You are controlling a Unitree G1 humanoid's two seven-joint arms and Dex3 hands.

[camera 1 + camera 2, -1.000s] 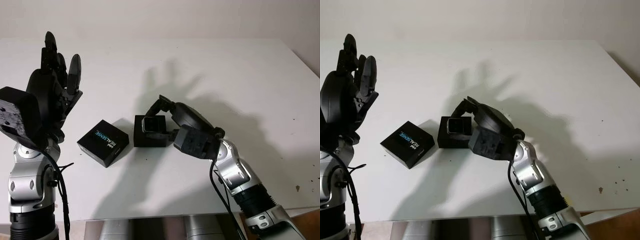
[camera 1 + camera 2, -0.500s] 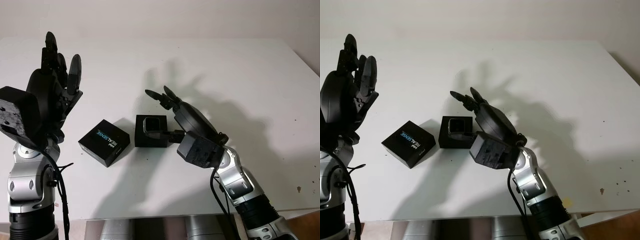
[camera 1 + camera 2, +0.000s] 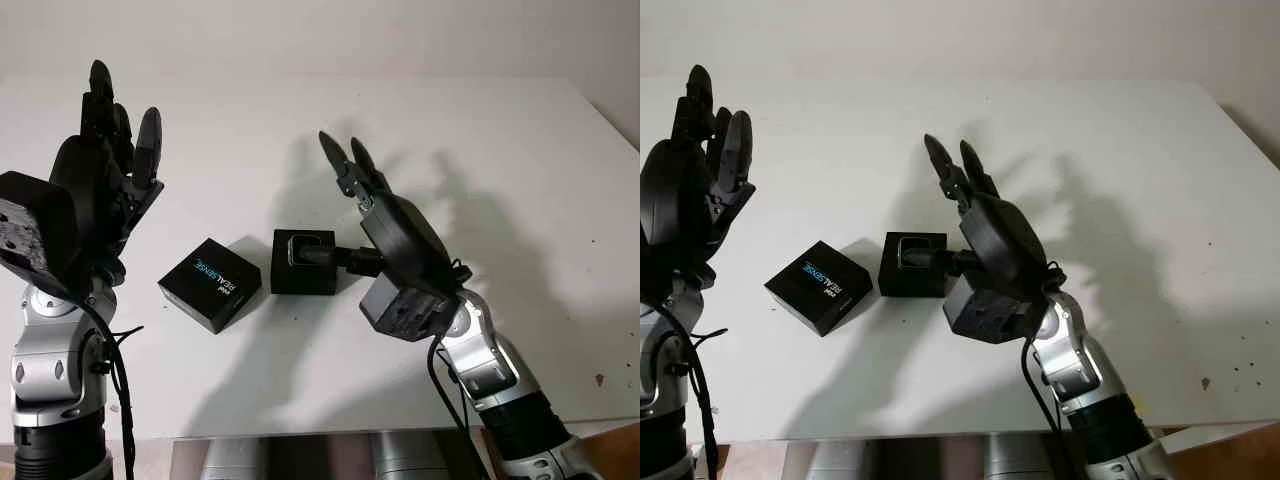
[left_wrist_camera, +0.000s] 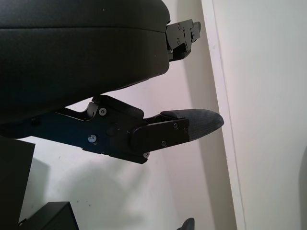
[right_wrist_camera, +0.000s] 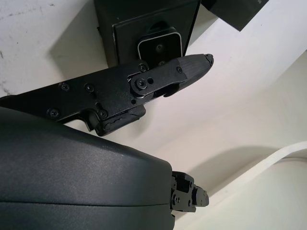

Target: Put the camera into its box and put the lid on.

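Your right robot hand (image 3: pixel 375 215) is open and holds nothing. It is up above the white surface (image 3: pixel 500 150), just to the right of the box (image 3: pixel 303 263), and one finger (image 5: pixel 187 67) reaches over the box's top. The black box sits open, and the camera (image 5: pixel 159 49) lies inside it with its silver rim showing. Just to the left of the box lies the black lid (image 3: pixel 210 284) with blue and white letters on it. Your left robot hand (image 3: pixel 105 170) is open too, raised high over the left side, well apart from the lid.
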